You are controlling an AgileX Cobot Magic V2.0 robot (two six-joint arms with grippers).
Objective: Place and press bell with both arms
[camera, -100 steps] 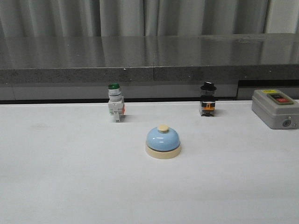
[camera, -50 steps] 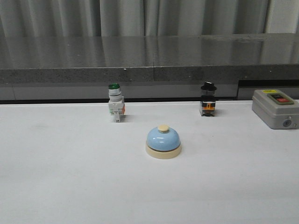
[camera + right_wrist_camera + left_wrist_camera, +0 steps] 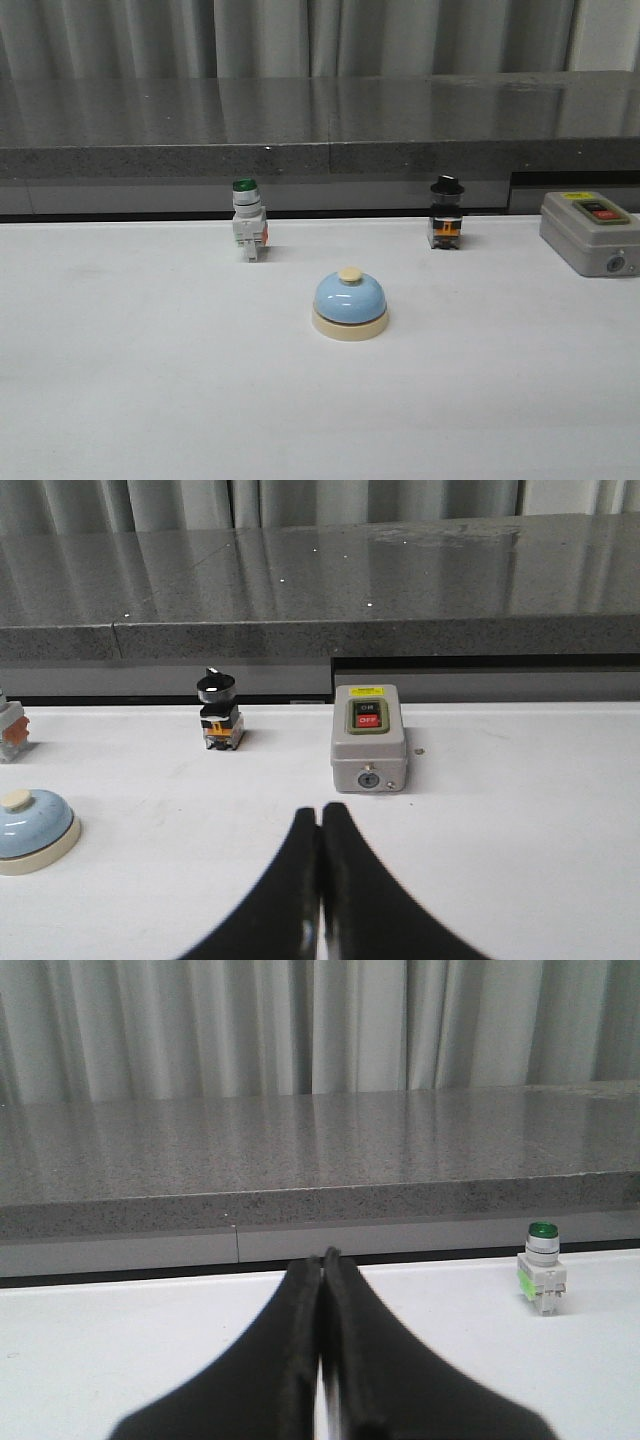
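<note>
The light-blue bell (image 3: 349, 304) with cream base and cream button stands upright in the middle of the white table. It also shows in the right wrist view (image 3: 33, 826), off to the side of my right gripper. My left gripper (image 3: 322, 1256) is shut and empty, well above the table; the bell is out of its view. My right gripper (image 3: 319, 809) is shut and empty, short of the grey box. Neither arm shows in the front view.
A green-capped white push-button switch (image 3: 246, 221) stands at the back left, also in the left wrist view (image 3: 542, 1269). A black knob switch (image 3: 445, 213) stands at the back right. A grey box with a red button (image 3: 590, 232) sits far right. A dark stone ledge (image 3: 320, 130) runs behind.
</note>
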